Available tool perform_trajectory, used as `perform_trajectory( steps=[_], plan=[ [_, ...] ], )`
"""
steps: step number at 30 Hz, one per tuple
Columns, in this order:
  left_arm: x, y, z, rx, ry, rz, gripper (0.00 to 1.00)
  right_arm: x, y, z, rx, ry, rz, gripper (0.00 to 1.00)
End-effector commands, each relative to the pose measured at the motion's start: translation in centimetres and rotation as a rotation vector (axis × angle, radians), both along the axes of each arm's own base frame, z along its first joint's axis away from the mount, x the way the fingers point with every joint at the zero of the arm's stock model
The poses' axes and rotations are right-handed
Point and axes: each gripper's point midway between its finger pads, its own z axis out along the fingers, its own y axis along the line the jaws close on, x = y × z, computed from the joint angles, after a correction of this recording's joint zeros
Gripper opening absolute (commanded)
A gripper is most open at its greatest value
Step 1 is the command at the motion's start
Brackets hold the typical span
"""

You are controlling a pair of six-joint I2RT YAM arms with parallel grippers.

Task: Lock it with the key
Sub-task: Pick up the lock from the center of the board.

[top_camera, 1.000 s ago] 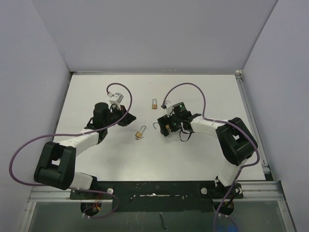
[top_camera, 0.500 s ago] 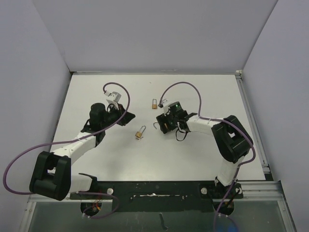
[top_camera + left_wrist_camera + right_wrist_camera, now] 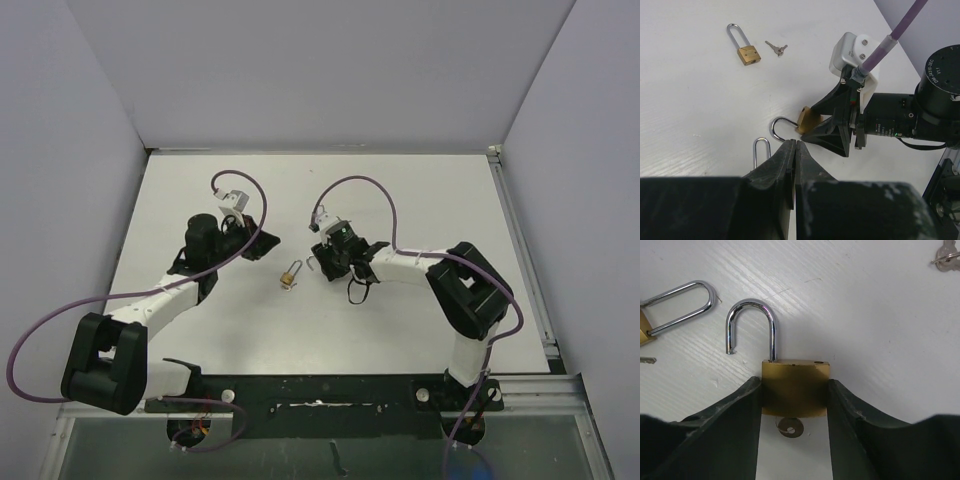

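A brass padlock (image 3: 795,387) with its steel shackle (image 3: 752,325) swung open lies on the white table. A key head (image 3: 790,427) sticks out of its bottom. My right gripper (image 3: 795,386) is shut on the padlock body, one finger against each side. From above, that gripper (image 3: 325,258) sits mid-table with the padlock's shackle (image 3: 315,263) poking out to its left. My left gripper (image 3: 796,145) is shut with nothing between its fingers. It points at the right gripper from the left (image 3: 268,243), a short gap away.
A second brass padlock (image 3: 291,275) lies between the two grippers; its closed shackle (image 3: 680,307) shows at the upper left of the right wrist view. A third padlock (image 3: 746,50) and a small key bunch (image 3: 776,47) lie farther back. Purple cables loop over both arms.
My right gripper has slid left over the open padlock and its jaws have closed onto the body. The left arm swung slightly and its gripper stayed shut.
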Motion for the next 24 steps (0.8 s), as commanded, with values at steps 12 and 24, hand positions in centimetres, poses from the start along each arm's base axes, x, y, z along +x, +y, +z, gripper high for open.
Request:
perform_trajectory(
  steps=[12,24],
  plan=[
    [0.7,-0.6,4.6,-0.043,-0.131,-0.043,0.00,1.0,-1.7,8.4,0.025,-0.181,-0.083,0.00],
    [0.4,-0.5,8.4,0.011,-0.212,-0.063,0.00,-1.2,-1.0,22.0,0.370,-0.440,-0.013,0.00]
  ],
)
